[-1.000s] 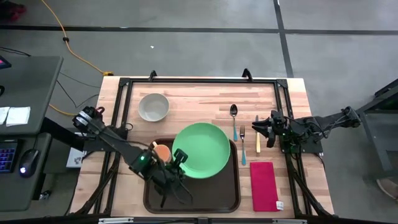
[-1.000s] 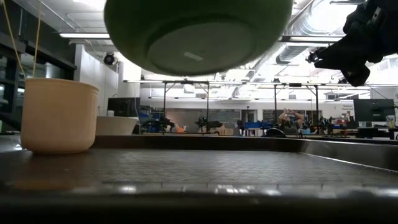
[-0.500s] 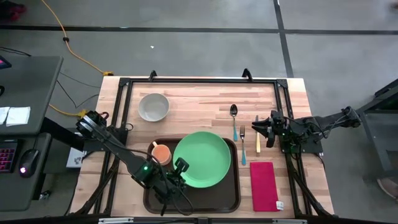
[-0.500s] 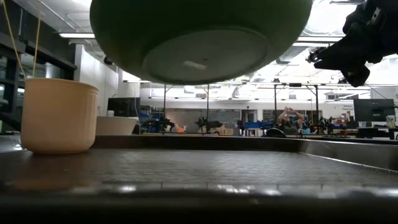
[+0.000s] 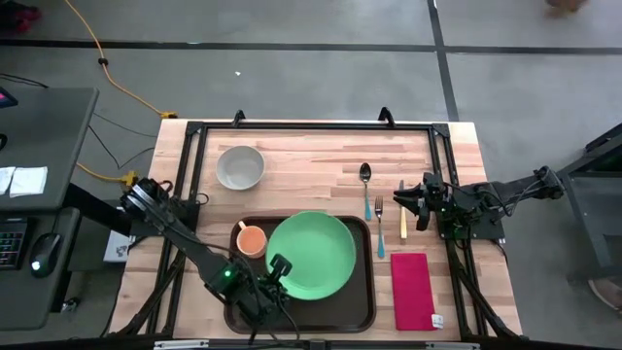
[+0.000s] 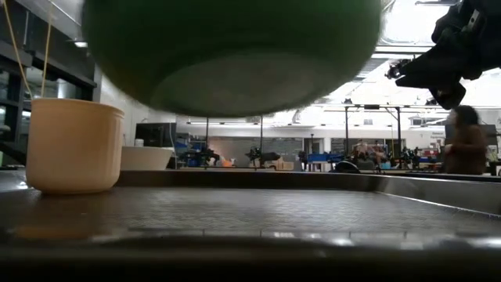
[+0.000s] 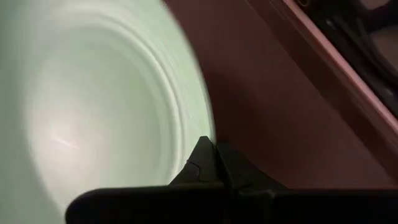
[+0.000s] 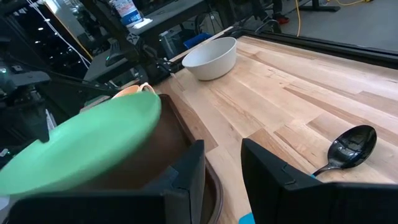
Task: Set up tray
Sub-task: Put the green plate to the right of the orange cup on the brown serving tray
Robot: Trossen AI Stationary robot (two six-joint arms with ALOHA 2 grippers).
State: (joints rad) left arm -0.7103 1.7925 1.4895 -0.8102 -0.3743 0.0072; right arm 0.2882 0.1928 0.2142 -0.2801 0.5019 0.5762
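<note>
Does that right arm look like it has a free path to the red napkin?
Probably yes. The right pincer hangs open by the cutlery, with the red napkin lying bare on the wood just beside it. The left pincer, shut on the green plate, is over the tray, away from it.

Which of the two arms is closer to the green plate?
The left. Its end effector grips the plate's rim above the tray; the right end effector waits off to the side, over the cutlery.

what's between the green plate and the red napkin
In the high view, the tray rim, then the fork on bare wood, lie between the green plate and red napkin.
</note>
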